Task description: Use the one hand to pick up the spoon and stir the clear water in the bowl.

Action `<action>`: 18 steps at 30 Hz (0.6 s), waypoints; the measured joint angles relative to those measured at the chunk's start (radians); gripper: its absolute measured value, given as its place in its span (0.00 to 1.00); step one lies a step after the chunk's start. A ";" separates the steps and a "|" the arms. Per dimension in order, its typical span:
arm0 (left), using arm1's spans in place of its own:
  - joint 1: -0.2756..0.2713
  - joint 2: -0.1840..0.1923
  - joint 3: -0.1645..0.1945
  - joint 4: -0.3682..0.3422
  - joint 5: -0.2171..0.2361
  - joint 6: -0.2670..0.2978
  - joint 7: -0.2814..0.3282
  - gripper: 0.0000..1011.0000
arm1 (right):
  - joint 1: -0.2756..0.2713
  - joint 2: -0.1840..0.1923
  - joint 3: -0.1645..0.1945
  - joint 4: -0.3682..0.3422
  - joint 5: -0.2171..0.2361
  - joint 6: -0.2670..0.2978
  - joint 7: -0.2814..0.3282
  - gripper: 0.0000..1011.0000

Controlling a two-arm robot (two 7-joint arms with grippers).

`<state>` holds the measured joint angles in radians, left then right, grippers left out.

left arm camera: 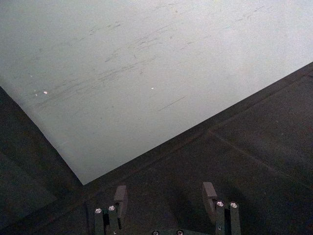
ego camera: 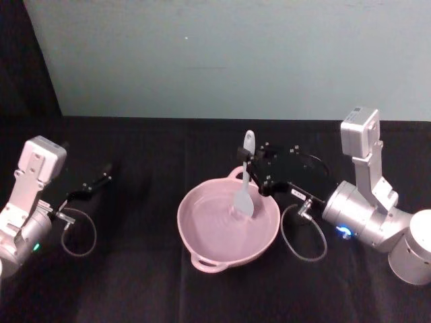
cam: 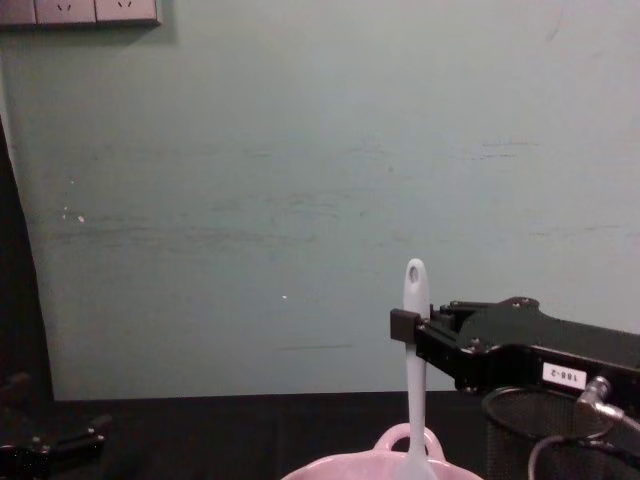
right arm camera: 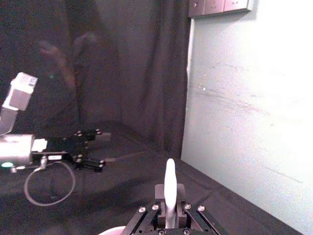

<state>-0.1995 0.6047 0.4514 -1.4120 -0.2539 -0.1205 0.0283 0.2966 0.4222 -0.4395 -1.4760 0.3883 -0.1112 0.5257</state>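
Right gripper (ego camera: 252,169) fingers pinching spoon (ego camera: 243,196) handle, spoon upright, blade inside pink bowl (ego camera: 194,234), left gripper (ego camera: 100,180) idle at left, fingers spread

The counter (ego camera: 135,282), covered all over in black cloth, carries the pale pink bowl (ego camera: 194,227) near its middle, one loop handle at the bowl's near rim and one at its far rim, with a black wire-mesh cup (cam: 510,432) standing just beside it on the right.
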 joint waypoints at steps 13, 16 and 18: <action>0.000 0.000 0.000 0.000 0.000 0.000 0.000 0.99 | -0.052 0.005 -0.040 -0.088 -0.007 0.014 0.026 0.12; 0.000 0.000 0.000 0.000 0.000 0.000 0.000 0.99 | -0.043 -0.010 -0.056 -0.083 -0.008 0.014 0.033 0.12; 0.000 0.000 0.000 0.000 0.000 0.000 0.000 0.99 | -0.034 -0.023 -0.066 -0.074 -0.009 0.012 0.034 0.12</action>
<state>-0.1995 0.6047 0.4514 -1.4120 -0.2539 -0.1205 0.0283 0.2621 0.3996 -0.5053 -1.5502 0.3794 -0.0989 0.5599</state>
